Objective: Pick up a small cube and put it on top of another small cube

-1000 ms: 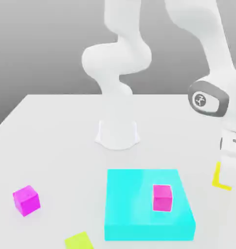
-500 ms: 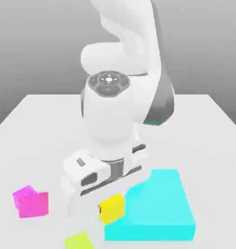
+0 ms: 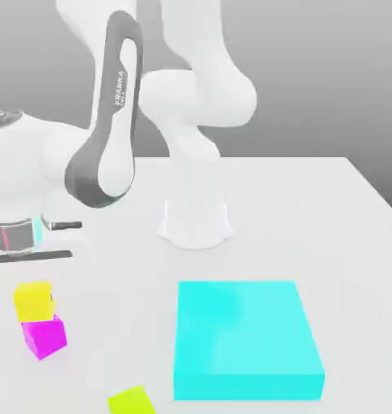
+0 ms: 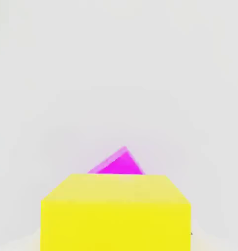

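Observation:
The small bright yellow cube (image 3: 33, 301) sits against the top of the small magenta cube (image 3: 44, 336), shifted a little toward the exterior view's left. My gripper (image 3: 27, 273) still holds the yellow cube, under the white hand at the exterior view's left edge. In the hand view the yellow cube (image 4: 116, 212) is very close to the camera. A corner of the magenta cube (image 4: 119, 163) peeks out from behind it.
A large flat cyan block (image 3: 247, 340) lies at the front right of the white table (image 3: 312, 210). A lime yellow-green cube (image 3: 132, 400) sits at the front edge. The arm's white base (image 3: 196, 220) stands mid-table.
The arm has swung from the exterior view's right to its left with the yellow cube, which it now holds over the magenta cube. The hot-pink cube seen earlier on the cyan block has gone.

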Controlling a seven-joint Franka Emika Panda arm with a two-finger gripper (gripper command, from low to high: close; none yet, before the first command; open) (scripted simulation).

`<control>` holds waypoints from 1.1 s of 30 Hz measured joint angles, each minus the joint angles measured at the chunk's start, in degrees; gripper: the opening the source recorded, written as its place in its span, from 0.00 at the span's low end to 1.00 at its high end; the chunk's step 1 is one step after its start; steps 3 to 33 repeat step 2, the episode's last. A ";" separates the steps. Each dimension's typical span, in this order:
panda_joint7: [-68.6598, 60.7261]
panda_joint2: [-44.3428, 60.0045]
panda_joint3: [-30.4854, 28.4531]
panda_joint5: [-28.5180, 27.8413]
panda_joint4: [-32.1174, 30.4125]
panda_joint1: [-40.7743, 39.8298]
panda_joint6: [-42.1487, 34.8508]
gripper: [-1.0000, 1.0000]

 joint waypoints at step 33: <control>0.00 0.00 0.00 0.00 0.00 0.00 0.00 1.00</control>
